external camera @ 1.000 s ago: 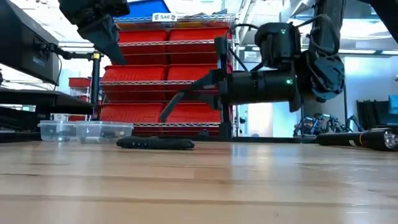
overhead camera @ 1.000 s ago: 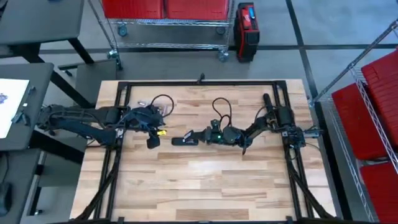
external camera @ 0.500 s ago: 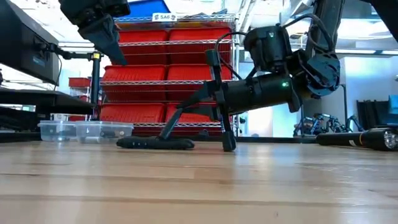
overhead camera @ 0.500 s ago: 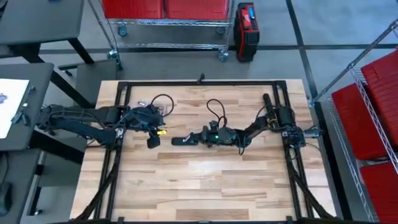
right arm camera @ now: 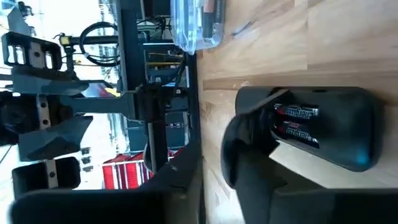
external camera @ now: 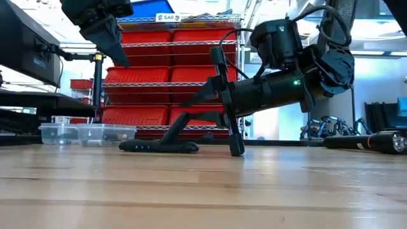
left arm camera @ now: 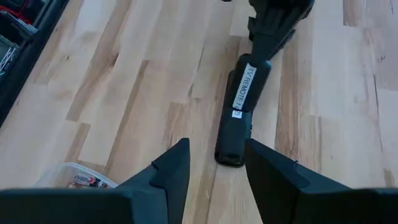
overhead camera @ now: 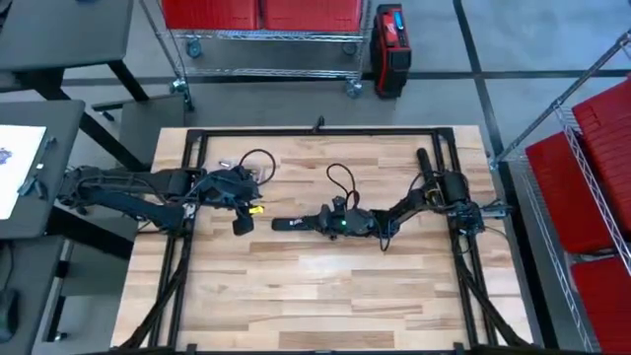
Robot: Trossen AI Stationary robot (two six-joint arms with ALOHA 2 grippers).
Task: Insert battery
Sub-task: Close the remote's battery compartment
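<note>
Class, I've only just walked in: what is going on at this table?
The right gripper is down on a black TV remote lying in the middle of the wooden table. Its battery bay is open with two batteries showing inside. The left gripper hangs open above the table beside the remote.

Bare table [overhead camera: 315, 286] near side; right claw [overhead camera: 314, 219] on remote [overhead camera: 291, 224], left claw [overhead camera: 243, 225] just beside.

Right gripper [external camera: 203, 133] on remote [external camera: 159, 146]
</note>
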